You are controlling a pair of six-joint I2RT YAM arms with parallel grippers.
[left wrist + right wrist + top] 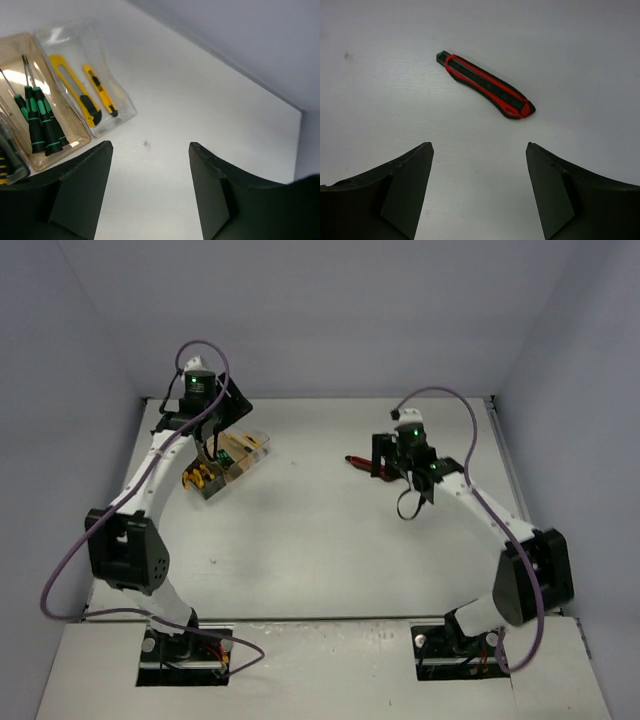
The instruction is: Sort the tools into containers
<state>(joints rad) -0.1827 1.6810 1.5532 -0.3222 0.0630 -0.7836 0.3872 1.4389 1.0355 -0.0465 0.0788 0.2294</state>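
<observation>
The three joined bins (240, 455) stand at the back left. In the left wrist view the clear bin (112, 75) holds two yellow utility knives (75, 87). The amber bin (12, 60) holds several black-green screwdrivers (40, 122). Yellow-handled pliers (195, 478) lie in the dark grey bin (7, 145). My left gripper (150, 145) is open and empty over bare table beside the clear bin; in the top view it (212, 445) hangs above the bins. A red-black utility knife (485, 85) lies flat on the table, also seen from above (357, 461). My right gripper (478, 145) is open and empty, just short of it.
White table (320, 540) with grey walls (320, 310) on three sides. The table edge runs along the back wall (240, 75). A small dark speck (146, 144) marks the surface near the clear bin.
</observation>
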